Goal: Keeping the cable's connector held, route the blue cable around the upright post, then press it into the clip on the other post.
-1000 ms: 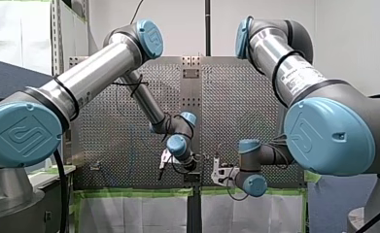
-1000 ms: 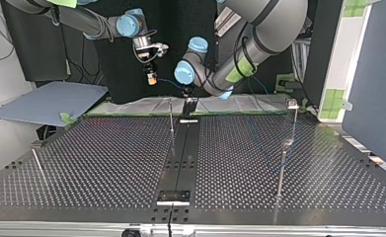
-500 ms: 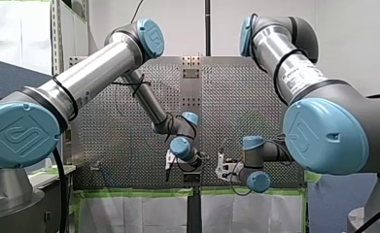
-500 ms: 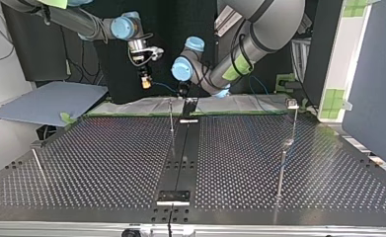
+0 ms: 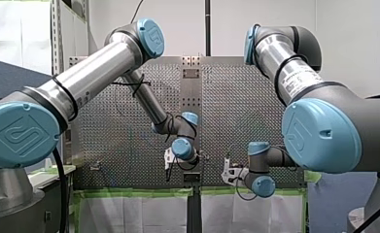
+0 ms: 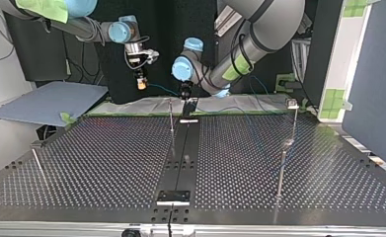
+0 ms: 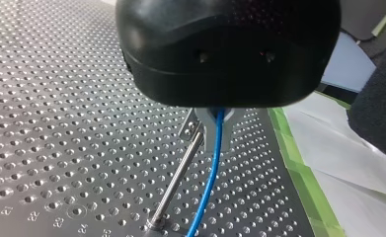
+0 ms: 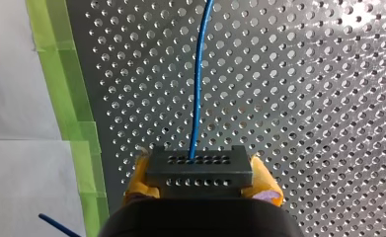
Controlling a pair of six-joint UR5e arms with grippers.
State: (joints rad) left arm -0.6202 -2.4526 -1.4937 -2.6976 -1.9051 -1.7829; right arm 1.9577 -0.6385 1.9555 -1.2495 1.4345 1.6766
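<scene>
In the right wrist view my right gripper is shut, its yellow pads on the dark grey connector. The blue cable runs straight ahead from it over the perforated plate. In the left wrist view my left gripper is shut on the blue cable, right beside the clip that tops a thin metal post. In the top view my right gripper hangs at the back left. My left gripper is just above the middle post, with the cable strung between them.
Two more thin posts stand at the top view's right, and a slanted rod at its left. Green tape and white sheeting edge the plate at the arms' side. A dark centre rail crosses the plate.
My right gripper has carried the connector to the top view's left, away from my left gripper, drawing the cable out. My left gripper has shifted slightly over the middle post.
</scene>
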